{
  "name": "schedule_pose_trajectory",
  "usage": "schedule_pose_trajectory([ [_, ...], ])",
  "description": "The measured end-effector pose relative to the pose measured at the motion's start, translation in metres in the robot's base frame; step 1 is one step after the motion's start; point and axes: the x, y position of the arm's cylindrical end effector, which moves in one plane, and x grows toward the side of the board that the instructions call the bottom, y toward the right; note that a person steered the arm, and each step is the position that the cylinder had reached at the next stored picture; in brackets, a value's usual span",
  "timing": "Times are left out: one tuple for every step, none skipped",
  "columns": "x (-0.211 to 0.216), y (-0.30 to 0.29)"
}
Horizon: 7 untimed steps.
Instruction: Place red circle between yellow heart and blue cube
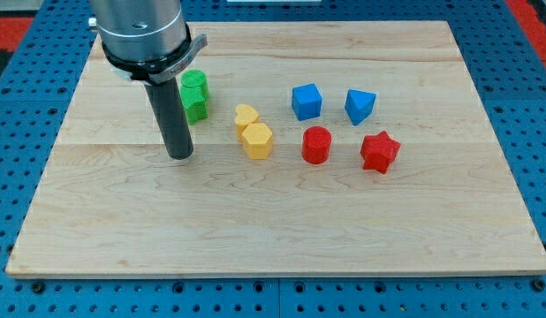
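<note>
We see the wooden tabletop [123,230] with our arm coming down near its top left corner. The arm carries no jaws at all, only a straight dark rod, so nothing is held; my tip [180,156] rests on bare wood in the left half of the tabletop, touching no block.

The red circle [316,145] lies near the middle of the tabletop, well apart from my tip toward the right edge. Between the two stands a yellow hexagon [257,140], and touching it on the side toward the top edge is the yellow heart [246,116]. The blue cube [306,101] sits just beyond the red circle toward the top edge, a little to its left.

A blue triangular block [360,106] stands to the right of the cube, and a red star [379,151] lies to the right of the red circle. Two green blocks [195,95], their shapes unclear, sit just beside the rod toward the top edge.
</note>
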Motion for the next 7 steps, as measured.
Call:
schedule_pose_trajectory([
  [-0.02,0.01],
  [-0.024,0.017],
  [-0.025,0.016],
  [0.026,0.028],
  [0.101,0.05],
  [0.133,0.125],
  [0.117,0.147],
])
